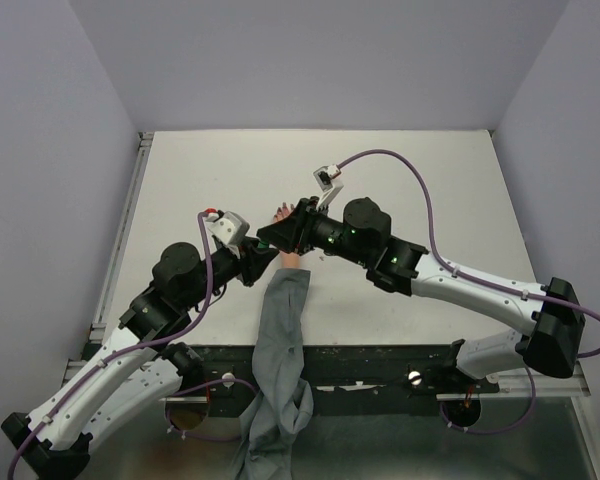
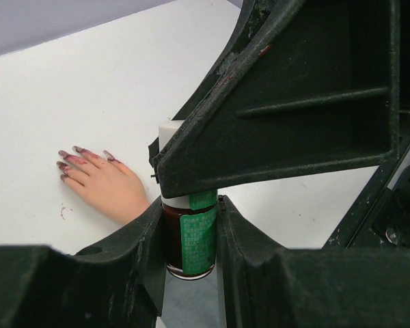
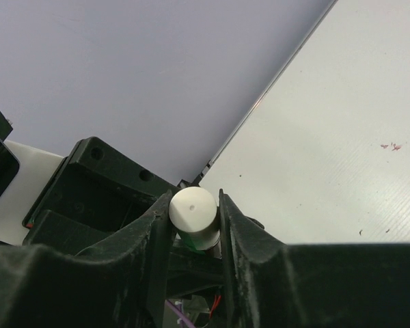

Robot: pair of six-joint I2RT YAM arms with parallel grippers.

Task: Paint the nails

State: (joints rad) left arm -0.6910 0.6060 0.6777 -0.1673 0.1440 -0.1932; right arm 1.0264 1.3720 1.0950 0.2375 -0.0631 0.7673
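Note:
My left gripper (image 2: 190, 212) is shut on a small dark bottle (image 2: 191, 236) with a green label, holding it upright. My right gripper (image 3: 195, 205) comes from the side, and its jaws press both sides of the bottle's white cap (image 3: 193, 210). In the top view the two grippers meet at mid-table (image 1: 277, 240), over the mannequin hand (image 1: 281, 213). The peach hand (image 2: 109, 188) lies flat to the left of the bottle, and its nails (image 2: 67, 160) are dark red-purple with smeared paint. The grey sleeve (image 1: 280, 340) runs toward the near edge.
Small red-purple paint specks mark the white table (image 3: 389, 145) and the spot beside the hand (image 2: 63, 210). The sleeve hangs over the table's front edge (image 1: 275, 420). Lilac walls close in the back and both sides.

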